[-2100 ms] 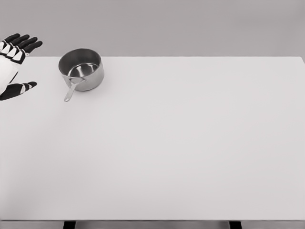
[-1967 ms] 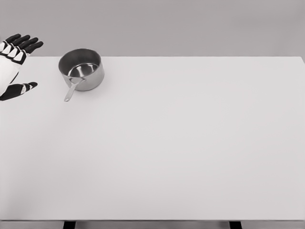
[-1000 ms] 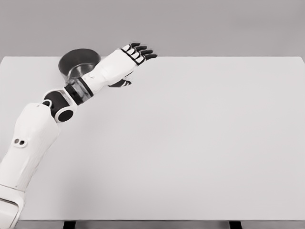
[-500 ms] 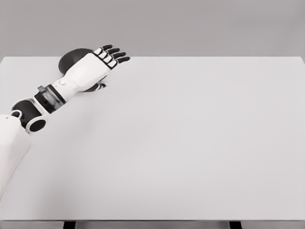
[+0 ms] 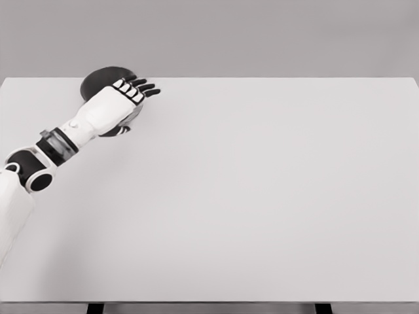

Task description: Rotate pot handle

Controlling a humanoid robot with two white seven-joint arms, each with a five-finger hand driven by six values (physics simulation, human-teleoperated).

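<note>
A small steel pot (image 5: 98, 78) stands at the far left of the white table (image 5: 262, 196); only its back rim shows. My left hand (image 5: 124, 101) lies over the pot, palm down, black fingers (image 5: 145, 86) stretched toward the right. The thumb (image 5: 118, 130) shows below the palm. The hand hides the pot's handle and most of its body, so contact with the handle cannot be seen. My left forearm (image 5: 52, 147) comes in from the lower left.
The table's far edge runs just behind the pot. Two dark table legs (image 5: 95, 308) show under the front edge.
My left arm swung in from the left edge and reached past the pot. Over the last second the hand has drawn back leftward and now covers the pot.
</note>
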